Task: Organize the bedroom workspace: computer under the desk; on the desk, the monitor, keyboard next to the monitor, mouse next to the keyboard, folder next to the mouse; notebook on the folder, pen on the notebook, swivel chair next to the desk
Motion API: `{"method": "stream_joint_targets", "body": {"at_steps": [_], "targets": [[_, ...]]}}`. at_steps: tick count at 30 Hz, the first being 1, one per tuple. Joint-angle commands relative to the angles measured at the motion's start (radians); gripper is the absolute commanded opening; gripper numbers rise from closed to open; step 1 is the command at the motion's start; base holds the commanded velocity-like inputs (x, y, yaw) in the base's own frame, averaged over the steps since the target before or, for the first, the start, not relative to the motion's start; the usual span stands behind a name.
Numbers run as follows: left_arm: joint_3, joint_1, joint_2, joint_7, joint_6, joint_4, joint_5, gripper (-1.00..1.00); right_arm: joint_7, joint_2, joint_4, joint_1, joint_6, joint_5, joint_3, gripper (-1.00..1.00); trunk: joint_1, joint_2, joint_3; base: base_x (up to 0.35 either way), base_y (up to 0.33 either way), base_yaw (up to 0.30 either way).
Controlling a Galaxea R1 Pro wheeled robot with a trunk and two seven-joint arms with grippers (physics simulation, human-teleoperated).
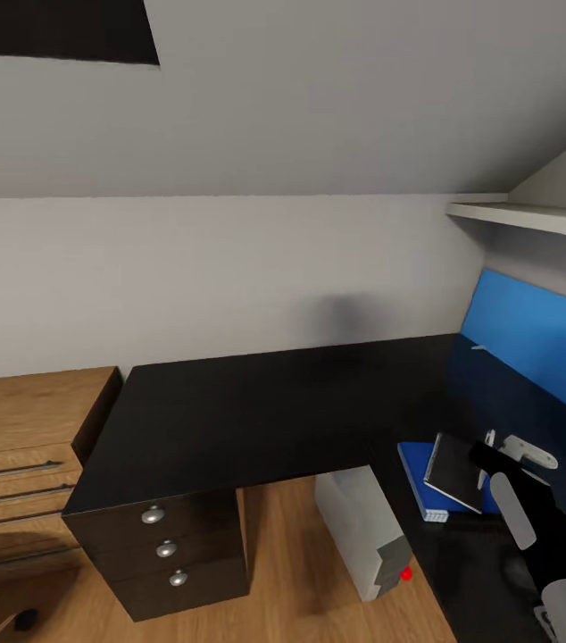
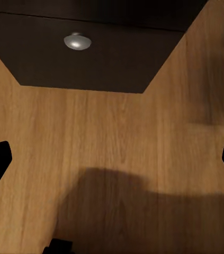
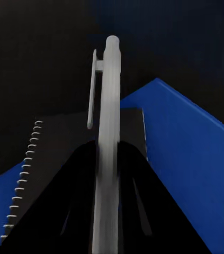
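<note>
One pen (image 3: 107,143) sat pinched between my right gripper's (image 3: 107,174) closed fingers (image 3: 72,211), held above the notebook (image 1: 454,471), which lay on the blue folder (image 1: 419,478) on the black desk (image 1: 256,411). In the right wrist view I could see the notebook's spiral edge and the folder spreading out past it on both sides. The computer (image 1: 359,529) stood on the wood floor (image 1: 292,572) under the desk, its red light showing, beside the black drawer unit (image 1: 171,554). My left gripper (image 2: 112,159) hung open over bare floor, facing a drawer knob (image 2: 77,41)
</note>
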Motion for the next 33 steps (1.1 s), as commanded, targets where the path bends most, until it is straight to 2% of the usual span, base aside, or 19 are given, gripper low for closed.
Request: {"method": "stream_joint_targets", "body": {"at_steps": [1, 8, 14, 17, 24, 25, 33], "targets": [[-0.004, 0.0, 0.001, 0.007, -0.003, -0.001, 0.01, 1.0, 0.006, -0.001, 0.017, 0.0, -0.003, -0.008, 0.006, -1.0, 0.0, -0.001, -0.001, 0.114, -0.002, -0.003], [-0.004, 0.0, 0.001, 0.007, -0.003, -0.001, 0.01, 1.0, 0.06, -0.003, 0.043, 0.0, -0.02, -0.001, 0.012, -1.0, 0.0, -0.001, -0.001, 0.246, -0.001, -0.001], [-0.004, 0.0, 0.001, 0.007, -0.003, -0.001, 0.01, 1.0, 0.122, -0.006, 0.16, -0.003, -0.072, 0.076, 0.009, -1.0, 0.0, -0.001, -0.001, 0.2, 0.0, 0.0], [-0.004, 0.0, 0.001, 0.007, -0.003, -0.001, 0.01, 1.0, 0.126, -0.018, 0.207, -0.006, -0.088, 0.088, 0.009, -1.0, 0.0, -0.001, -0.001, 0.046, 0.0, 0.0], [-0.004, 0.0, 0.001, 0.007, -0.003, -0.001, 0.01, 1.0, 0.122, -0.022, 0.213, -0.007, -0.089, 0.092, 0.009, -1.0, 0.0, -0.001, -0.001, 0.002, 0.0, 0.0], [-0.004, 0.0, 0.001, 0.007, -0.003, -0.001, 0.01, 1.0, 0.121, -0.022, 0.213, -0.007, -0.088, 0.092, 0.009, 1.0, 0.0, -0.001, -0.001, 0.0, 0.0, 0.0], [-0.004, 0.0, 0.001, 0.007, -0.003, -0.001, 0.01, 1.0, 0.121, -0.022, 0.212, -0.007, -0.086, 0.092, 0.009, 1.0, -0.004, 0.006, 0.002, 0.0, 0.0, 0.0]]}}
